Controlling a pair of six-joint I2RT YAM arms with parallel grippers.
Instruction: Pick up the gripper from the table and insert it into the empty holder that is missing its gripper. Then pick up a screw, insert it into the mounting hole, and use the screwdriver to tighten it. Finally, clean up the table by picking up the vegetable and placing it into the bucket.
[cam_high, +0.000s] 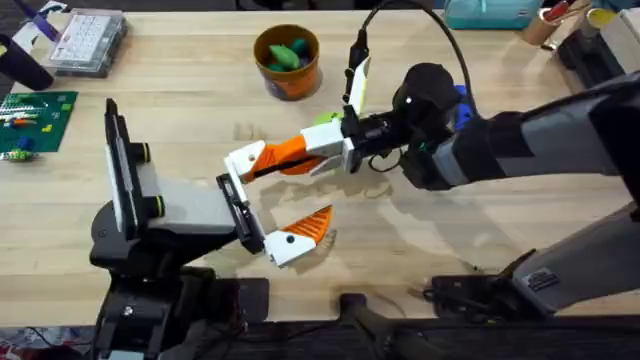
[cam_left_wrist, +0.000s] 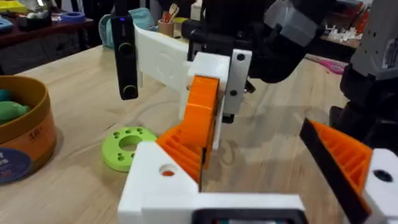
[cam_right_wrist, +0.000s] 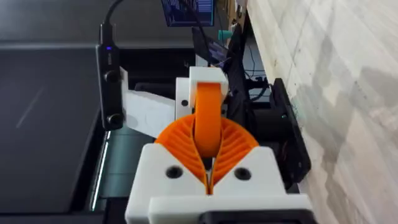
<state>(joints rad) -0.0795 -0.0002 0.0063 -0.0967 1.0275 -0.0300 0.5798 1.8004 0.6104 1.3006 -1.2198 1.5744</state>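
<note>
**Gripper going into the holder; screw, tightening and clean-up left**

The gripper (cam_left_wrist: 181, 148) sits at the holder (cam_left_wrist: 155, 186), on the upper jaw of the left gripper (cam_high: 275, 200). The left gripper's jaws stand wide apart, with nothing between them but the right arm's work. The right gripper (cam_right_wrist: 208, 134) reaches across from the right and is clamped on the small orange piece, pressing it against the white mount. In the left wrist view, orange shows through the mount's hole, so the piece looks seated or very nearly so. I cannot tell whether it is fully home.

Judging from this, the first step is almost finished but not released. No screw is in the hole, so picking one up, placing it and tightening it are all left to do.

The clean-up is not begun either. A green ring (cam_left_wrist: 127, 146) lies flat on the table (cam_high: 480, 230), just beyond the two grippers. The bucket (cam_high: 287, 60) stands apart from it, farther back, with toy pieces inside.
</note>
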